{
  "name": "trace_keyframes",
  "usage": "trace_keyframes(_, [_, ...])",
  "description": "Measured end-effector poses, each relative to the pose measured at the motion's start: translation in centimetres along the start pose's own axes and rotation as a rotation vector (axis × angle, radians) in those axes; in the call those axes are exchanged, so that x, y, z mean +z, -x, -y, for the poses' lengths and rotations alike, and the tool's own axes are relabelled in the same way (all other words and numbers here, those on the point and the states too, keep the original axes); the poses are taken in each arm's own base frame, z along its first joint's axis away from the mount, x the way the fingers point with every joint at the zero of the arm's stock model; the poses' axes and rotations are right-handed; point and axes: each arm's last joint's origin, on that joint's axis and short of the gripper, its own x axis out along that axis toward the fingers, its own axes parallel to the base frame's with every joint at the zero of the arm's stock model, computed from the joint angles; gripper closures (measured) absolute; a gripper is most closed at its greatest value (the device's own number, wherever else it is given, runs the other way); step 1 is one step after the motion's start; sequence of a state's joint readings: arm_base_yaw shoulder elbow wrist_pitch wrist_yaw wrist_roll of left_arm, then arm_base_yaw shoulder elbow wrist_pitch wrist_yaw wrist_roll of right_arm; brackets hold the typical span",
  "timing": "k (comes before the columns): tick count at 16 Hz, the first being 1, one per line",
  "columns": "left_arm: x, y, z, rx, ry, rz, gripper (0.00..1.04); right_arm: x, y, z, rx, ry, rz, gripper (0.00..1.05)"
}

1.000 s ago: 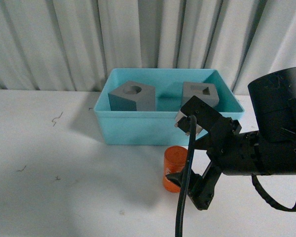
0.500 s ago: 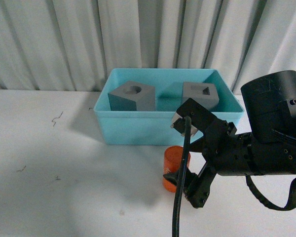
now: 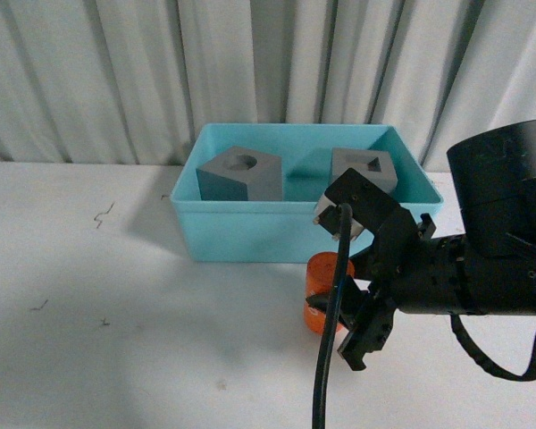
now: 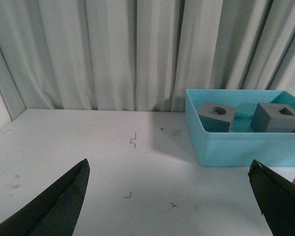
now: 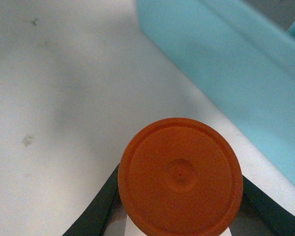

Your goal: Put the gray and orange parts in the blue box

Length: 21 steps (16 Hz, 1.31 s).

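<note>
Orange plastic fills the space between the jaws of the right gripper (image 3: 336,313): the orange cylinder (image 3: 320,273) is held upright, and in the right wrist view a black finger (image 5: 101,209) is seen pressed against each side of its round body. Whether its base is clear of the white table (image 3: 116,340) cannot be told.

The blue box (image 3: 250,234) is found just beyond the gripped cylinder, close beside the gripper. The cube with the round hole (image 3: 239,176) and the slotted cube (image 3: 364,170) are seen lying inside it, so only the cylinder is judged to be left.

The cylinder is judged to be light, rigid and smooth-skinned. A curved wall gives flat pads little contact, so it could be rolled or twisted in the grasp. It is best taken across its middle, square to its axis, as appears to be done here.

The left gripper (image 4: 168,189) is spread wide, with nothing between its fingers, and the box is seen well ahead of it and off to one side.
</note>
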<state>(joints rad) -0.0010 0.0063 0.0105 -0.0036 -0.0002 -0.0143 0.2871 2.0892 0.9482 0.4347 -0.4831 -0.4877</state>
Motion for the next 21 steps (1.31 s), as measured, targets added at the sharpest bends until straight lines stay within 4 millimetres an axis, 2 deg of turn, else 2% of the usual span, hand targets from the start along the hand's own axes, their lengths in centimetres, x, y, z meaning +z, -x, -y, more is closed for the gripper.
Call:
trace_keyframes(2, [0.0, 0.0, 0.0, 0.000, 0.000, 0.000, 0.07, 1.6, 3.8, 0.3, -0.056, 0.023, 0.080, 0.58])
trace_keyframes(4, [0.0, 0.0, 0.0, 0.000, 0.000, 0.000, 0.07, 4.0, 8.9, 2.6, -0.206, 0.039, 0.184, 0.58])
trace_keyframes(5, [0.0, 0.0, 0.0, 0.000, 0.000, 0.000, 0.07, 6.1, 14.2, 7.0, -0.460, -0.002, 0.292, 0.58])
trace_keyframes(6, [0.0, 0.0, 0.0, 0.000, 0.000, 0.000, 0.07, 6.8, 12.7, 10.7, -0.517, -0.127, 0.317, 0.58])
trace_keyframes(8, [0.0, 0.0, 0.0, 0.000, 0.000, 0.000, 0.07, 7.9, 10.4, 11.1, -0.472, -0.141, 0.318, 0.58])
trace_keyframes(10, [0.0, 0.0, 0.0, 0.000, 0.000, 0.000, 0.07, 10.4, 6.8, 11.6, -0.416, -0.136, 0.336, 0.58])
trace_keyframes(12, [0.0, 0.0, 0.0, 0.000, 0.000, 0.000, 0.07, 11.7, 3.9, 11.8, -0.378, -0.144, 0.330, 0.58])
trace_keyframes(13, [0.0, 0.0, 0.0, 0.000, 0.000, 0.000, 0.07, 11.9, 2.9, 11.9, -0.367, -0.150, 0.323, 0.58])
trace_keyframes(18, [0.0, 0.0, 0.0, 0.000, 0.000, 0.000, 0.07, 12.2, 0.9, 12.0, -0.339, -0.169, 0.308, 0.58])
trace_keyframes(21, [0.0, 0.0, 0.0, 0.000, 0.000, 0.000, 0.07, 12.3, -3.2, 11.7, -0.284, -0.201, 0.263, 0.58])
